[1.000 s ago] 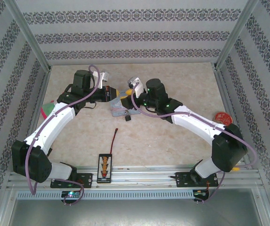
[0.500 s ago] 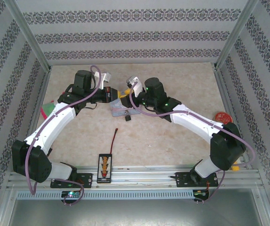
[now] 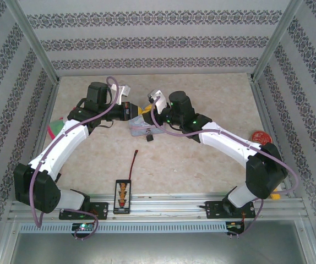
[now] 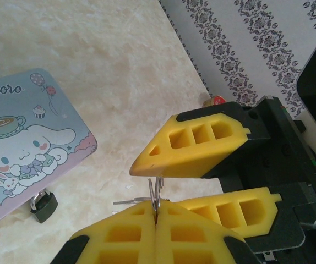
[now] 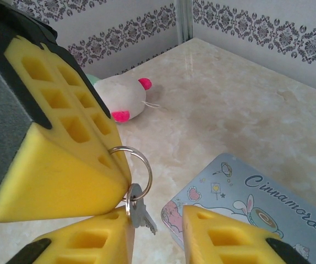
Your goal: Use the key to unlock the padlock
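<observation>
My left gripper (image 4: 157,208) is shut on a silvery key ring (image 5: 139,165), held above the table. The key (image 5: 140,213) hangs from that ring. My right gripper (image 5: 157,220) faces it with its jaws apart on either side of the key; the key's head lies against its left finger (image 5: 86,242), and the other finger stands well clear. The padlock (image 4: 43,204), small and dark with a thin shackle, lies on the table (image 4: 108,82) beside the pale blue tin (image 4: 20,137). From above, both grippers meet over the tin (image 3: 139,127), and the padlock (image 3: 148,138) lies just in front.
A white plush with pink tips (image 5: 126,96) lies at the left, near the wall. A red disc (image 3: 260,136) sits by the right wall. A black box with a red cable (image 3: 123,195) lies near the front rail.
The right gripper's jaws have narrowed around the hanging key, and its arm has hardly moved. The left gripper has held still.
</observation>
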### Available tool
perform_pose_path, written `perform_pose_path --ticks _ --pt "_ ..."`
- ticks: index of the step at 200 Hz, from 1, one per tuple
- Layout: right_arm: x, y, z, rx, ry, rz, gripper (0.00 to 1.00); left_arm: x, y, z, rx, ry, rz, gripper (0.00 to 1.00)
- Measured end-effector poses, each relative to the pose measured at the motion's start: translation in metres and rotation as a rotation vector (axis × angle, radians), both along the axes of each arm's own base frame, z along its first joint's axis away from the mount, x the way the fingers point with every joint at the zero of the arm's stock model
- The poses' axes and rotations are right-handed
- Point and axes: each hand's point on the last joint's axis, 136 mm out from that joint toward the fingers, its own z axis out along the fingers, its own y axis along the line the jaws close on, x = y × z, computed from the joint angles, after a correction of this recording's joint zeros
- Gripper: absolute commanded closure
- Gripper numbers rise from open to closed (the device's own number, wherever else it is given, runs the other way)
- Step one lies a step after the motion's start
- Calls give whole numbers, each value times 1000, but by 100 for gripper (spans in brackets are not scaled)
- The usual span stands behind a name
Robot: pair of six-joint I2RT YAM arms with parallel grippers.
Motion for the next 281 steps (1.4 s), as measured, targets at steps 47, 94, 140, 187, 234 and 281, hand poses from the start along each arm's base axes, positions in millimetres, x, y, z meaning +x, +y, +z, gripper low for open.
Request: perform_pose_path --ticks 47,94,140,187,234,281 --pt "1 -1 -1 -4 -1 -9 87 -5 -1 -3 9 24 -20 100" --pt "2 -1 0 0 0 -11 95 -7 -2 -5 10 37 -31 100" --pt "3 -3 0 5 15 -23 83 -6 -1 -7 19 32 -33 100" --pt "4 -37 5 13 92 -174 76 -9 -5 -10 122 -19 -61 100" --pt "-14 -101 -5 -11 201 -391 72 -24 -46 -30 313 -40 -221 100" --pt "-32 -168 -28 -73 286 -640 66 -43 -60 -102 583 77 -356 100"
